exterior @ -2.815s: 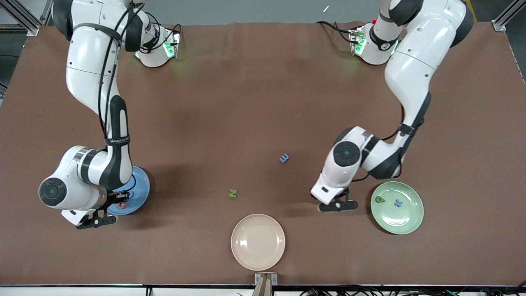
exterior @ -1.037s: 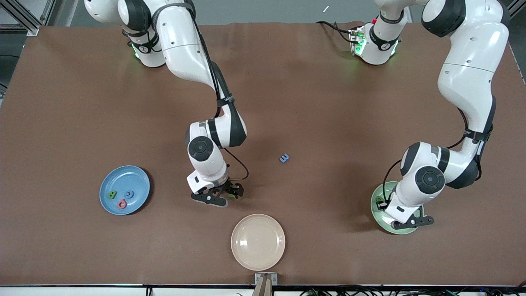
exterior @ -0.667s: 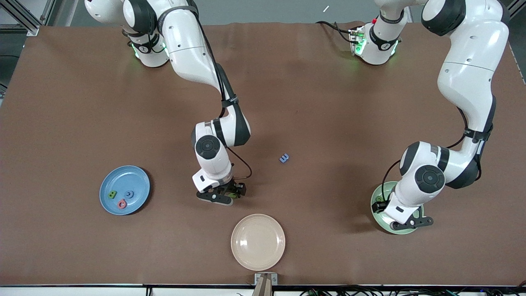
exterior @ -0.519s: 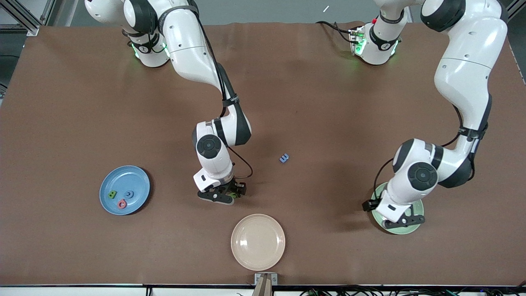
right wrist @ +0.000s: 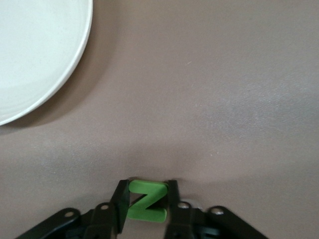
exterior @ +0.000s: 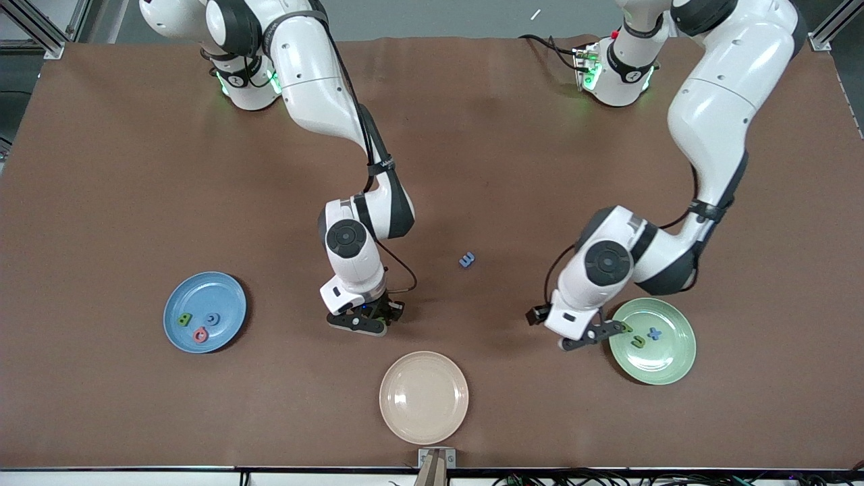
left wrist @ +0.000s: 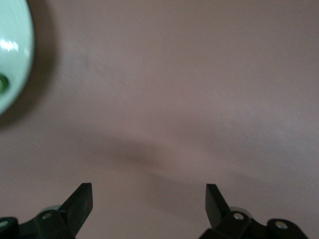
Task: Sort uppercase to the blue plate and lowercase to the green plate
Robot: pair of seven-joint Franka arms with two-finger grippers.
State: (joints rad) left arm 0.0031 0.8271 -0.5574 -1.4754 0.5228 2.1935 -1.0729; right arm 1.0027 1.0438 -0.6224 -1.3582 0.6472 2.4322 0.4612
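Note:
My right gripper (exterior: 368, 318) is down at the table, shut on the green N (right wrist: 147, 200), which sits between its fingers (right wrist: 121, 198). My left gripper (exterior: 588, 335) is open and empty over bare table beside the green plate (exterior: 678, 364); its view shows that plate's rim (left wrist: 15, 55). The green plate holds a green q shape (exterior: 626, 327), a green n/u shape (exterior: 636, 341) and a blue x (exterior: 653, 333). The blue plate (exterior: 229, 297) holds a green B (exterior: 183, 319), a blue G (exterior: 212, 318) and a pink-red Q (exterior: 200, 334). A blue m (exterior: 466, 259) lies on the table between the arms.
A beige plate (exterior: 423, 397) stands near the table's front edge, nearer to the front camera than my right gripper; its rim shows in the right wrist view (right wrist: 75, 64). The brown table mat (exterior: 432, 169) spreads around the plates.
My left gripper has moved off the green plate toward the table's middle; a green n/u shape now lies on that plate. My right gripper has settled over the green N.

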